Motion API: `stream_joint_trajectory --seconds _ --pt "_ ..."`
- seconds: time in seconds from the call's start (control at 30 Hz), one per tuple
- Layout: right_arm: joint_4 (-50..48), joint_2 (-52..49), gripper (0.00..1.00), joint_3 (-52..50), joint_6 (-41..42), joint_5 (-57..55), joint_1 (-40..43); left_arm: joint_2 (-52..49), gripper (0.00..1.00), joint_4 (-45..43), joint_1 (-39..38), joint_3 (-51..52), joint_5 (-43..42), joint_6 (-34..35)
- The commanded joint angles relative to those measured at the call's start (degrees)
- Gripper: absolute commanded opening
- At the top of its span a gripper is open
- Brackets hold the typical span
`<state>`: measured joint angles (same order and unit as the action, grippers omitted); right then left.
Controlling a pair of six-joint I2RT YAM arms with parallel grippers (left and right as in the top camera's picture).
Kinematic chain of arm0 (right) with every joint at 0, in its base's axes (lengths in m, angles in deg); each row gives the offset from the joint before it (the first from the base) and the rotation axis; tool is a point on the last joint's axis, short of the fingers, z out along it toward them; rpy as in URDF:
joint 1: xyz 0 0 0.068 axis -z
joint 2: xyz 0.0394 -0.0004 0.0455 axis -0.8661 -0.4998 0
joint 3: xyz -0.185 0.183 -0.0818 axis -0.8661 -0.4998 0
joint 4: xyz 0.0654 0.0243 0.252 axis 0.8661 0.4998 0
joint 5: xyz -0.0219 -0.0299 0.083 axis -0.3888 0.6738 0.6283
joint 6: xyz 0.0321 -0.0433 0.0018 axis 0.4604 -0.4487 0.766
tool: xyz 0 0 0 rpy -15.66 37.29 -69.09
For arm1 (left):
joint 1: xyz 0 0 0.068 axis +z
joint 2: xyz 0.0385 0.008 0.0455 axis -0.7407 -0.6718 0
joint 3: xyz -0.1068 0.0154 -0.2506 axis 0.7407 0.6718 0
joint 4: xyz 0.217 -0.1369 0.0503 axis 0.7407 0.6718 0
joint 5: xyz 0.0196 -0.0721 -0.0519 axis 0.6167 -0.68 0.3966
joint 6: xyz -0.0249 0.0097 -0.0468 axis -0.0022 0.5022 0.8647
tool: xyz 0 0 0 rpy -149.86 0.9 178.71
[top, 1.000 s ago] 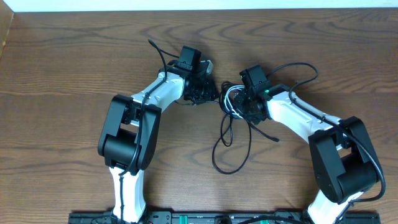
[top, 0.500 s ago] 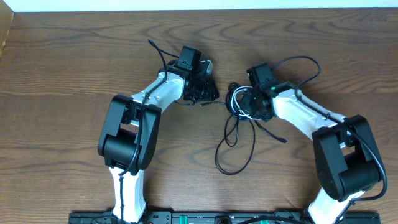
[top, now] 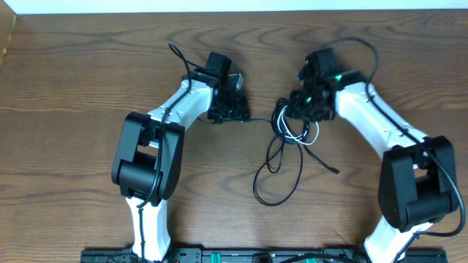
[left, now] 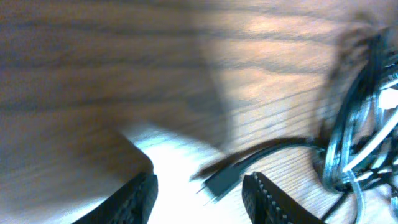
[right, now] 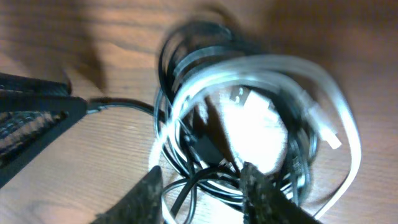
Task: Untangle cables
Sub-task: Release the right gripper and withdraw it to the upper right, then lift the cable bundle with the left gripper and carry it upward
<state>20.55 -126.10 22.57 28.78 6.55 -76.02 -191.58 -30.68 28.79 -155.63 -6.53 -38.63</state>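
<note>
Cables (top: 287, 130): two black, one white

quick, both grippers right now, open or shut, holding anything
left gripper: open, a plug lies between its fingers, not gripped
right gripper: open over the cables, nothing clamped

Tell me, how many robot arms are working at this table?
2. The left arm reaches in from one side, the right arm from the other; both end beside the tangled cables.
</note>
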Motion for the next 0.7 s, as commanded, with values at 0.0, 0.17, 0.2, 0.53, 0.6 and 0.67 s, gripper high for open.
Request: stream_joint_trajectory --seconds 0.0,0.17,0.2,0.53,0.6,0.67 --pt "0.48 -0.33 0.41 2.43 -3.93 1.38 3.89 4.42 0.50 1.42 -0.48 -2.16 3.30 -1.81" --pt "0.72 -0.33 0.43 2.40 -3.91 1.36 10.62 9.27 0.50 1.68 -3.85 -2.21 3.30 -1.79" --pt "0.72 -0.33 0.43 2.40 -3.93 1.36 11.96 9.51 0.50 1.68 -4.92 -2.19 3.30 -1.79" --pt "0.72 -0.35 0.49 2.40 -4.00 -0.61 20.85 8.37 0.50 -0.90 -18.21 -2.12 11.28 -1.11" --pt "1.01 -0.35 0.50 2.40 -3.98 -0.59 21.79 8.35 0.50 -2.19 -20.94 -2.03 15.78 -1.11" --pt "1.16 -0.35 0.50 2.40 -3.98 -0.57 22.38 8.26 0.50 -4.09 -23.39 -1.95 19.50 -1.01"
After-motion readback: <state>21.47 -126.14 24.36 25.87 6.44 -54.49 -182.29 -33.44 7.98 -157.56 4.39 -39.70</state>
